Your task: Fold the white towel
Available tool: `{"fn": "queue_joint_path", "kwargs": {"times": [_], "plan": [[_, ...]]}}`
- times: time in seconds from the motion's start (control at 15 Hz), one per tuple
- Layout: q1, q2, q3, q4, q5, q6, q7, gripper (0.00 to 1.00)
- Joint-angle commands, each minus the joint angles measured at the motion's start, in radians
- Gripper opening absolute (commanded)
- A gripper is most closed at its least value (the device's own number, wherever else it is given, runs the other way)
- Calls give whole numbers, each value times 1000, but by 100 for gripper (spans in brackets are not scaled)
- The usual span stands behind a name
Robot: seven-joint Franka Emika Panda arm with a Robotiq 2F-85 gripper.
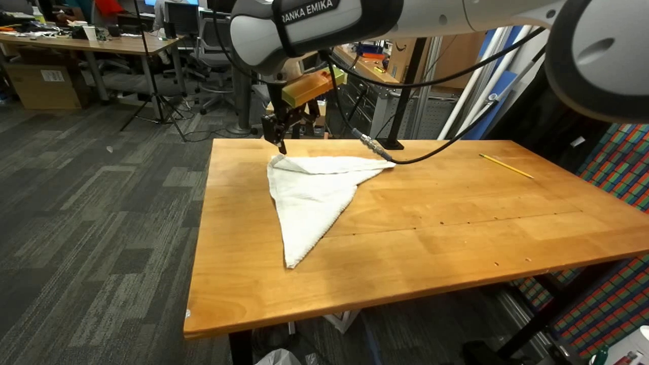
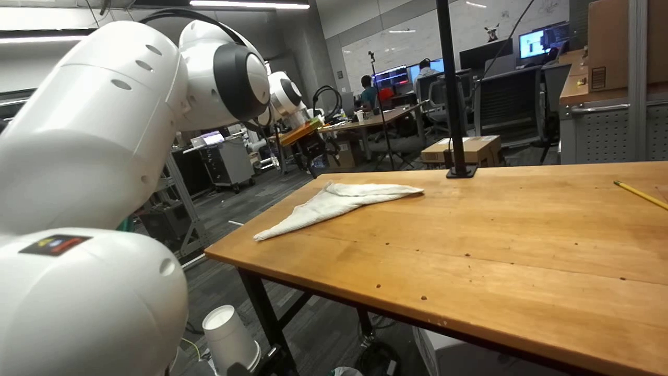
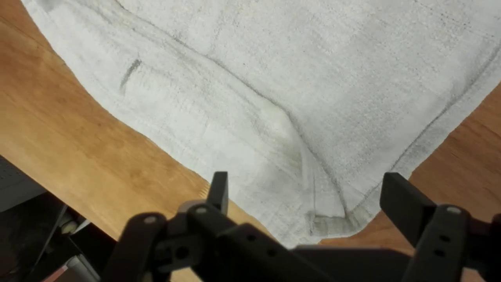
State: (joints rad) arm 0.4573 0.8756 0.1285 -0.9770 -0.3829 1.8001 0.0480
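Towel (image 1: pixel 309 197) lies in a rough three-cornered shape toward one end of the counter (image 1: pixel 456 243), with a strip turned over along one side. Only your wrist view brings you its surface close up: a short dark streak (image 3: pixel 130 74), and a crease running down to the corner. Both exterior views give you what lies outside the wrist view: a yellow pencil (image 1: pixel 507 166), well apart from the towel, and a black post (image 2: pixel 451 83) standing near one of the cloth's pointed ends. In an exterior view you also find white pipes (image 1: pixel 466 98); in an exterior view you get a ceiling light (image 2: pixel 249 4).

Your pincer (image 3: pixel 306 192) hangs above the towel, near one corner, and its fingers (image 3: pixel 407 207) stand wide apart. From the wrist camera you see that corner between the fingers, with the rest of the cloth stretching away ahead of them. Exactly how high the fingertips are over the cloth, you cannot tell.
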Motion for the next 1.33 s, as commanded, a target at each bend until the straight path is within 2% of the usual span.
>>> {"fn": "queue_joint_path", "kwargs": {"times": [0.0, 0.47, 0.53, 0.67, 0.87, 1.07, 1.27], "plan": [[-65, -121, 3, -187, 30, 62, 52, 100], [-226, -313, 8, -516, 103, 253, 123, 100], [-225, -338, -22, -559, 135, 289, 133, 100], [-241, -392, -40, -655, 157, 362, 171, 100], [-244, -464, -77, -804, 139, 469, 235, 100], [-220, -541, -116, -949, 80, 552, 324, 100], [-173, -595, -161, -1041, -57, 580, 497, 100]]}}
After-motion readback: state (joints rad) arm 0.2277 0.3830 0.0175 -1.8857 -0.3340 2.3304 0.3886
